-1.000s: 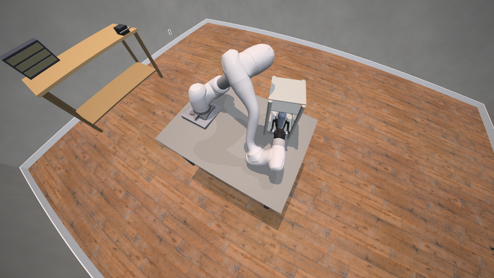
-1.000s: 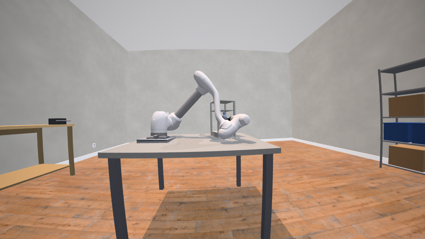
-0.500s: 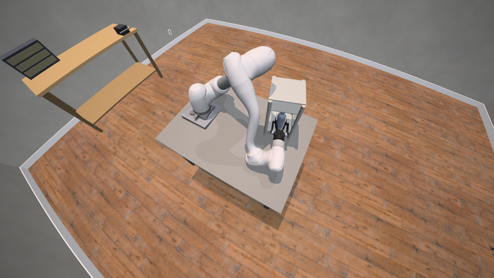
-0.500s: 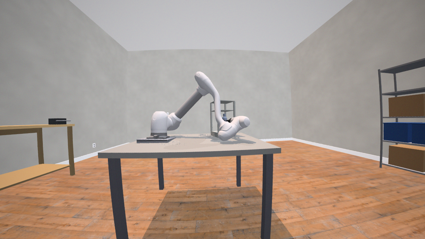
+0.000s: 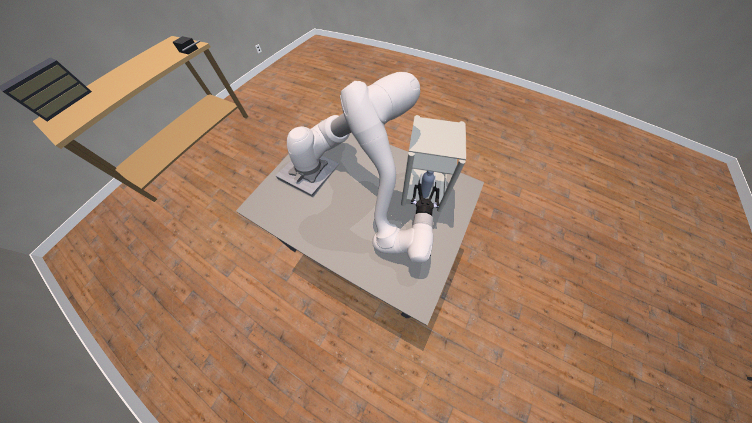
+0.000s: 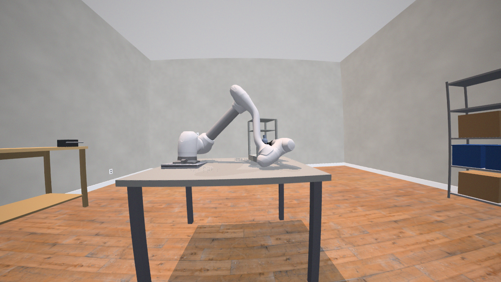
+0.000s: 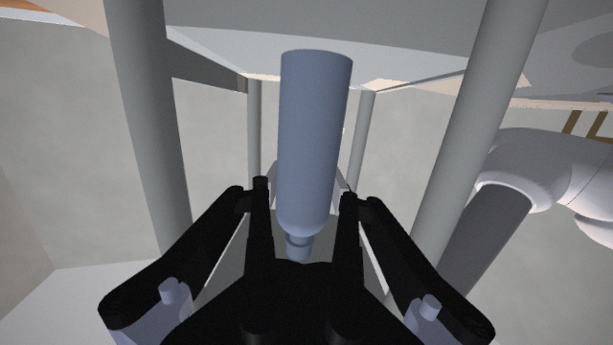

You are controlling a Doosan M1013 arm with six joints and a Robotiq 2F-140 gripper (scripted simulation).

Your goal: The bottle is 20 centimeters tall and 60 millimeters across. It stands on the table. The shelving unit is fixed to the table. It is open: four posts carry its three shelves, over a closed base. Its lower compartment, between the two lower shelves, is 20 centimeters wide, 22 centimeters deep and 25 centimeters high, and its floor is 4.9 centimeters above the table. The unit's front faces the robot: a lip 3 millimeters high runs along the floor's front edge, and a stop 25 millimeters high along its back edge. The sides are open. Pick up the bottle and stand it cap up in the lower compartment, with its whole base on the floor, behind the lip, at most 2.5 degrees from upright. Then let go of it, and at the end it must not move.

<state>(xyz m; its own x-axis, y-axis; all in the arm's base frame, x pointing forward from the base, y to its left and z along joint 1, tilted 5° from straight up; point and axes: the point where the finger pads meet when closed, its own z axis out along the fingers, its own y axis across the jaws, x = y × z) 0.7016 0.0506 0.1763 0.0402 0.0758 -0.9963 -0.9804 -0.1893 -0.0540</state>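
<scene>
- the jaws are standing partly open, closing on the bottle's sides
- the bottle (image 5: 427,184) (image 6: 264,139) (image 7: 311,139) is pointing cap up, in the lower compartment; whether its base is touching the floor, i cannot tell
- the shelving unit (image 5: 439,137) (image 6: 263,120) (image 7: 148,120) is standing around it, resting on the bench (image 5: 325,231) (image 6: 224,182) (image 7: 412,89)

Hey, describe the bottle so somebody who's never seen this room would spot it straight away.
Find the big white arm on the grey table, then the pale shelving unit beside it. Between that unit's front posts, the arm's black jaws grip the bottle. It is a smooth slate-blue cylinder narrowing to a small cap, unlike the straight grey posts around it.
</scene>
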